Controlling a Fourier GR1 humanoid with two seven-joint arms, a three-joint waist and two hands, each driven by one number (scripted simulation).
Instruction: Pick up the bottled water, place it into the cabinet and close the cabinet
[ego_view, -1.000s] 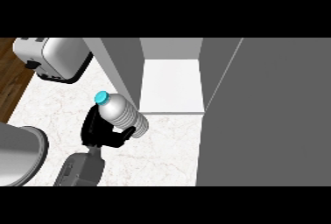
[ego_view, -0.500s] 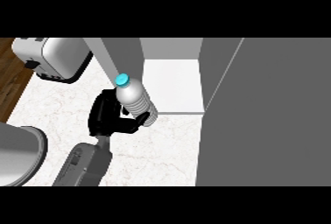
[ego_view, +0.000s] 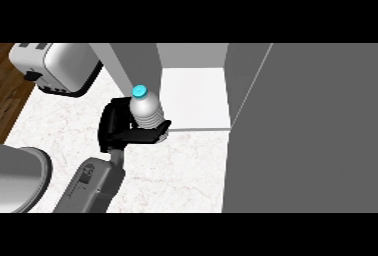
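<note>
The bottled water (ego_view: 148, 112), clear with a cyan cap (ego_view: 139, 91), stands nearly upright in my left hand (ego_view: 118, 127). The fingers and thumb are curled round its lower half and hide its base. The hand holds it above the counter, right at the left front corner of the open cabinet, against the cabinet's grey left wall (ego_view: 136, 62). Just right of the bottle lies the white cabinet floor (ego_view: 196, 97). The cabinet door (ego_view: 310, 130) stands open as a large grey panel on the right. My right hand does not show.
A silver toaster (ego_view: 63, 67) sits at the back left of the marble counter (ego_view: 177, 170). A grey rounded object (ego_view: 21, 177) is at the lower left edge. Wooden floor (ego_view: 13, 100) shows beyond the counter's left edge.
My left hand has carried the bottle up and to the right, from over the counter to the cabinet's left front corner. The bottle has tipped from leaning to nearly upright.
</note>
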